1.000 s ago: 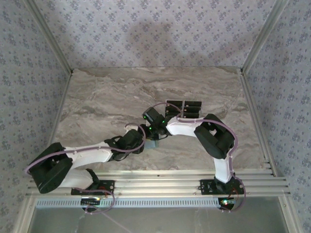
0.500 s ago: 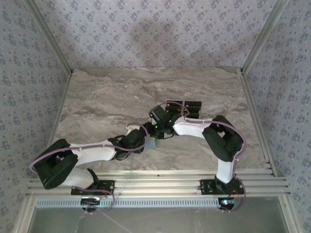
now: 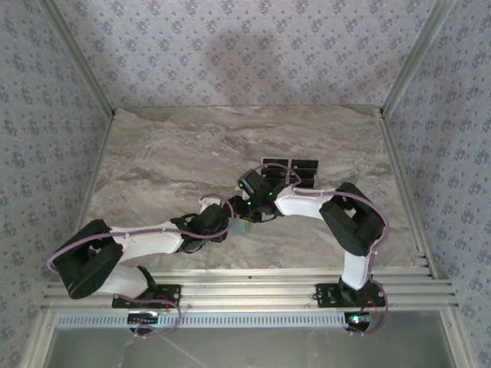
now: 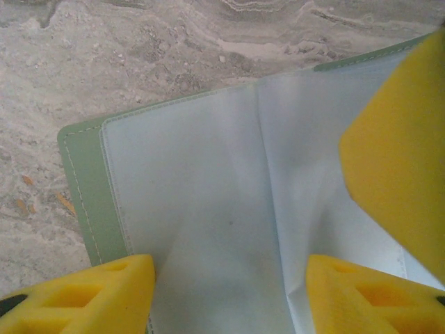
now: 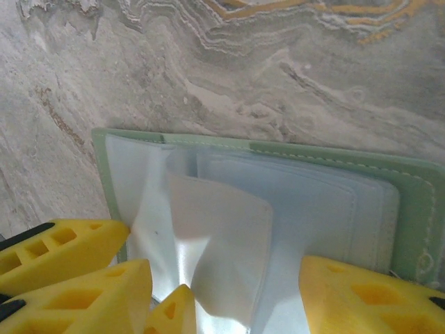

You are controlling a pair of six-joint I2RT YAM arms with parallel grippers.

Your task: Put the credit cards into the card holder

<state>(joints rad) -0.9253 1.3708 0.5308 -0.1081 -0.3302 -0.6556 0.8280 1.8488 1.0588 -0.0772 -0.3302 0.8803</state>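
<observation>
The card holder (image 4: 80,181) lies open on the marble table, pale green with clear sleeves (image 5: 334,209); from above it is a small patch (image 3: 244,228) under both wrists. My left gripper (image 4: 229,292) is open, its yellow fingertips (image 4: 90,296) resting on the sleeves either side of the fold. My right gripper (image 5: 226,299) is also open, straddling a curled-up sleeve leaf (image 5: 222,250) without pinching it. One right finger (image 4: 403,153) shows in the left wrist view. The credit cards (image 3: 295,170), dark rectangles, lie in a group just behind the right wrist.
The marble table (image 3: 153,161) spreads wide to the left and back. Metal rails (image 3: 245,287) run along the near edge and posts (image 3: 406,184) along the sides. The two arms cross close together at the table's middle.
The right arm's elbow swung to the right and its wrist shifted slightly toward the cards. The left gripper stayed in place, its jaws narrowing a little. Both grippers stay over the card holder.
</observation>
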